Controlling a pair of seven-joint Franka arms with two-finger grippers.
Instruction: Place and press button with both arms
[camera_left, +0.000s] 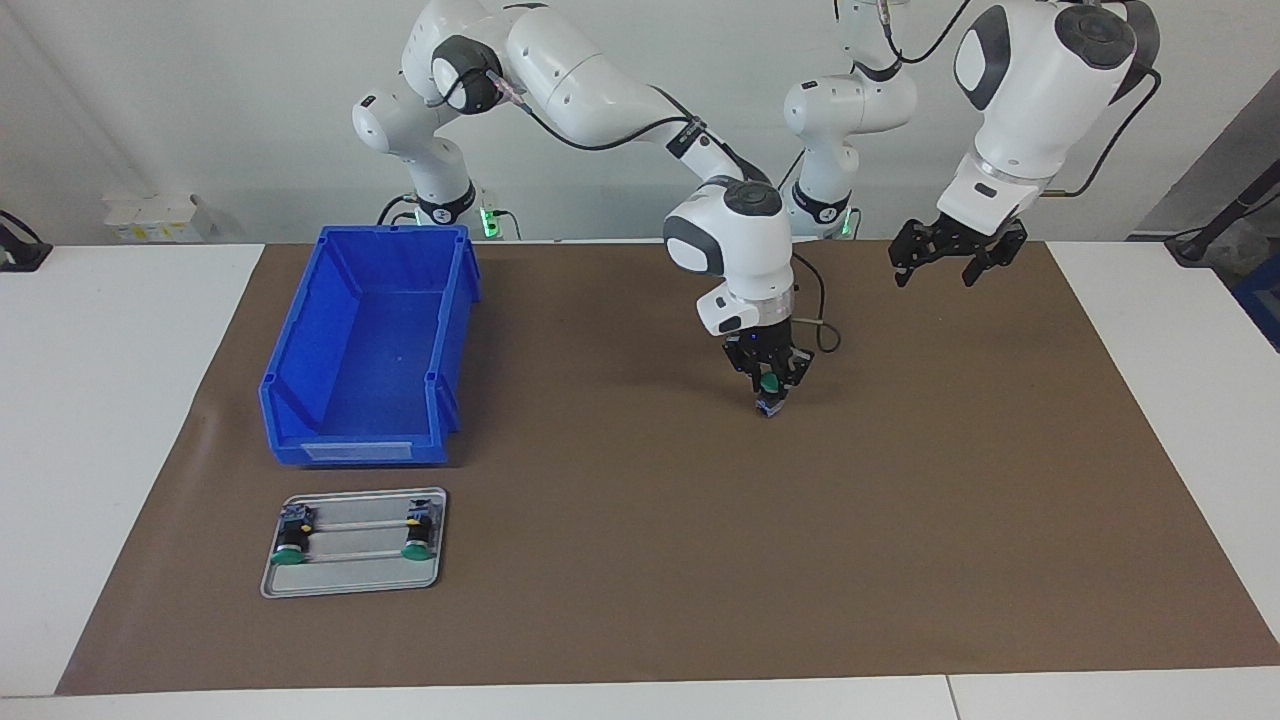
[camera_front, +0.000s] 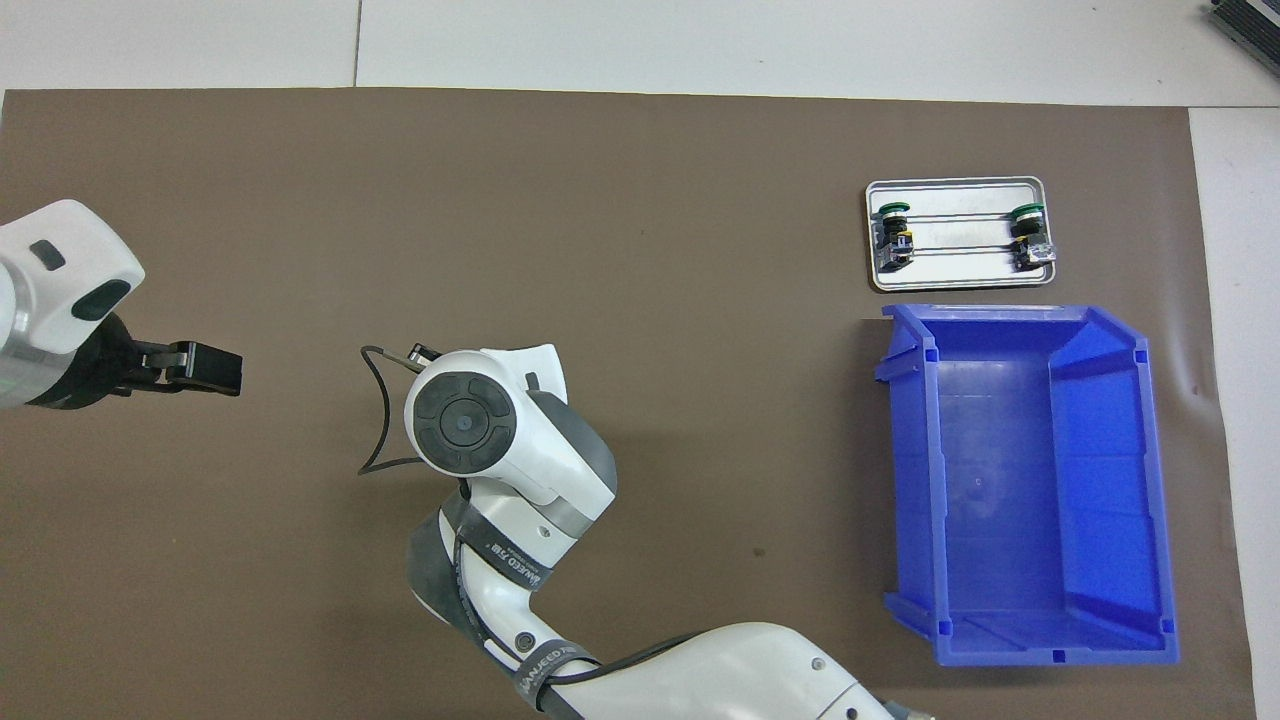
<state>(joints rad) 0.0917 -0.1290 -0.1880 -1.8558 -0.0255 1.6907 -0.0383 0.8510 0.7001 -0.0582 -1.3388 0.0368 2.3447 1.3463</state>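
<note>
Now my right claw (camera_left: 769, 385) sits at the middle of the facing frame, pointing straight down over the brown mat (camera_left: 640, 560), fingers pinched around the button (camera_left: 769, 392): its green cap shows between them and its blue-grey end pokes out below, just at the mat. From overhead my own wrist hides both. My left claw (camera_left: 945, 262) waits in the air at the upper right of the facing frame, fingers spread wide and holding nothing. Toward the lower left of that frame lies the blue bin (camera_left: 365, 350), and lower still the metal tray (camera_left: 355, 585) carrying two green-capped buttons (camera_left: 288, 548) lying on their sides.
</note>
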